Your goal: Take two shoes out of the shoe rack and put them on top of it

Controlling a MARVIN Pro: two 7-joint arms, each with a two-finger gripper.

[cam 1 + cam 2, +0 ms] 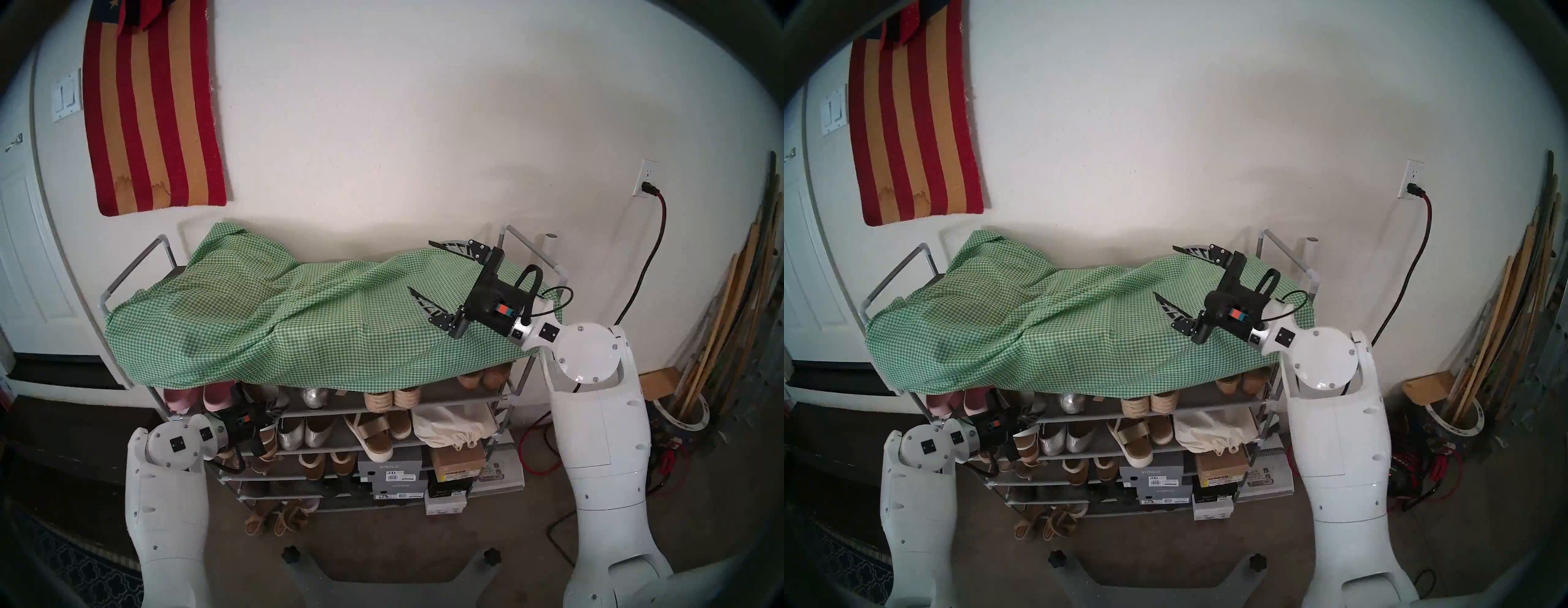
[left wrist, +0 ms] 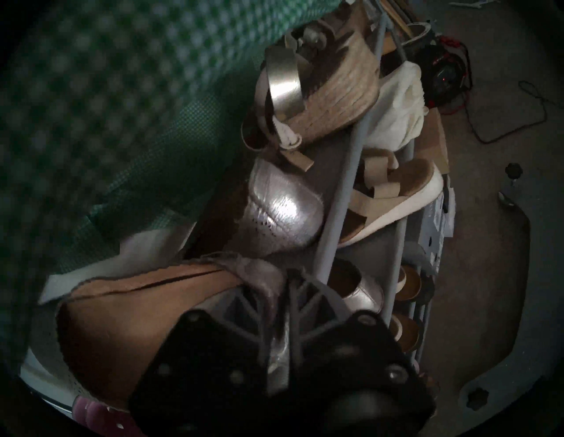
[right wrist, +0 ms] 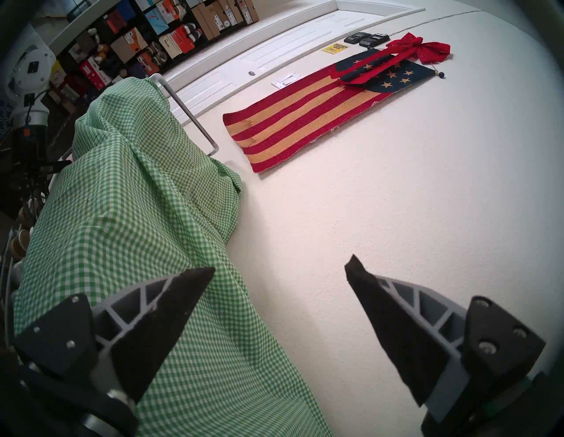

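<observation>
The near shoe [image 2: 143,329], a perforated silver flat with tan insole, sits on the rack's [image 1: 424,401] second tier at its left end, under the green cloth [image 1: 297,314]; its mate [image 2: 283,210] lies just beside it. The left end effector [image 2: 282,308] is pinched on the near shoe's rim, fingers nearly together. This looks like step 1: the next move calls for drawing it clear of the front rail. The right end effector [image 1: 428,276] hangs spread wide and empty above the cloth.

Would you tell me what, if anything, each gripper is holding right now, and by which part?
The left gripper is shut on a perforated silver flat, pinching its side edge. The right gripper is open, holding nothing.
</observation>
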